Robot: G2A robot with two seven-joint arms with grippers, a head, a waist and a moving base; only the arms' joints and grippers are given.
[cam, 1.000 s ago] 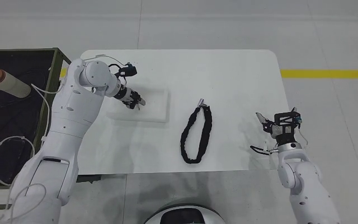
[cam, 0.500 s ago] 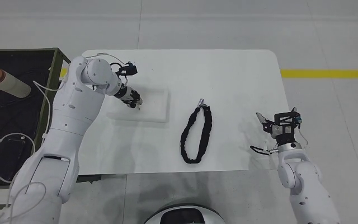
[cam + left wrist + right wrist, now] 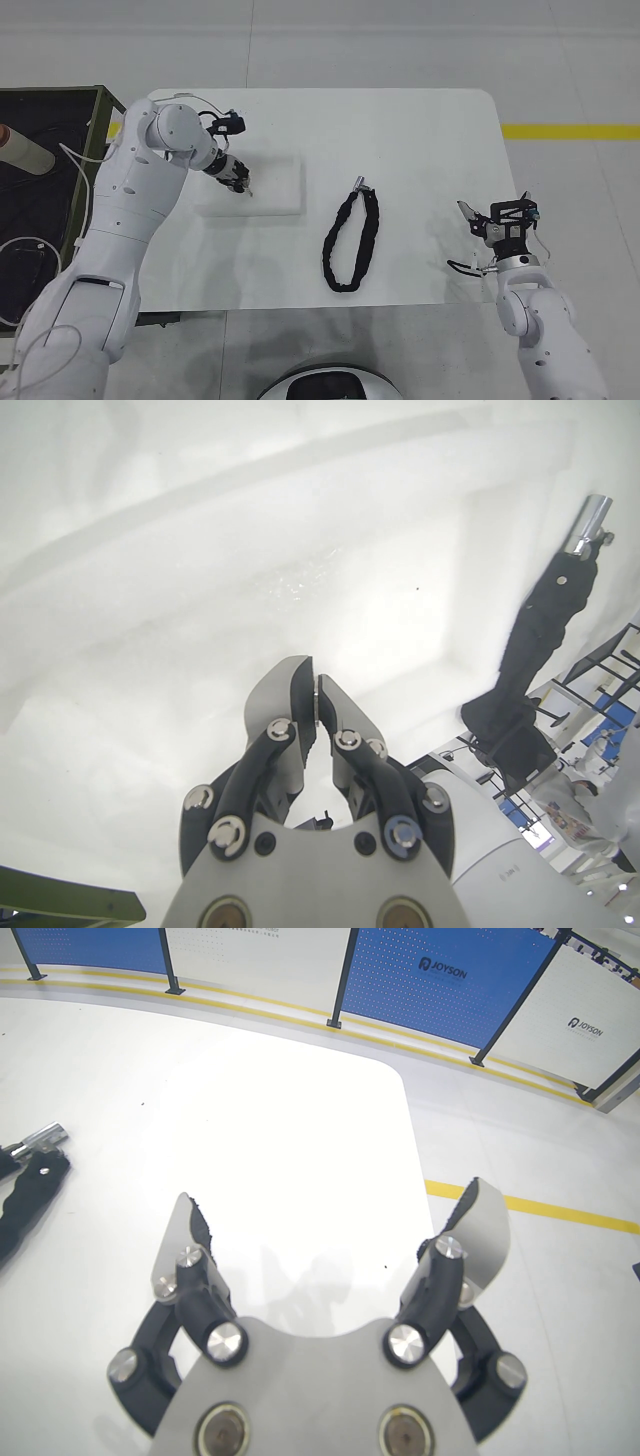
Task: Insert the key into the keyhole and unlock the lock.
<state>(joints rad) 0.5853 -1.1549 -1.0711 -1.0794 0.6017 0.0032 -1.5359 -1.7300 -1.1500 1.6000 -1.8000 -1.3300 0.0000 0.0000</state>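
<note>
Left claw: the left claw (image 3: 241, 184) (image 3: 315, 672) hangs over a white foam pad (image 3: 280, 192) (image 3: 250, 575) on the left part of the counter (image 3: 420, 140). Its jaws are pressed almost together on a thin silver key (image 3: 317, 706).

Key: it is pinched between the black pads (image 3: 301, 700). Seen edge-on from the wrist, it sits well above the foam.

Lock: the lock (image 3: 343, 284) (image 3: 545, 625) is a black cloth-covered loop lying flat at mid-counter, beside the pad and well apart from the left claw. Its metal end (image 3: 361, 185) (image 3: 591, 520) (image 3: 47, 1134) sits at the far end of the loop.

Right claw: the right claw (image 3: 478, 245) (image 3: 330, 1218) is by the counter's right edge, well apart from the lock. Its jaws are spread wide and hold nothing.

Hard to tell: from above, the key is too small to make out in the claw. Most of its length is buried between the pads, so its shape is unclear. The keyhole cannot be made out on the metal end. The right wrist view cuts off most of the loop.
</note>
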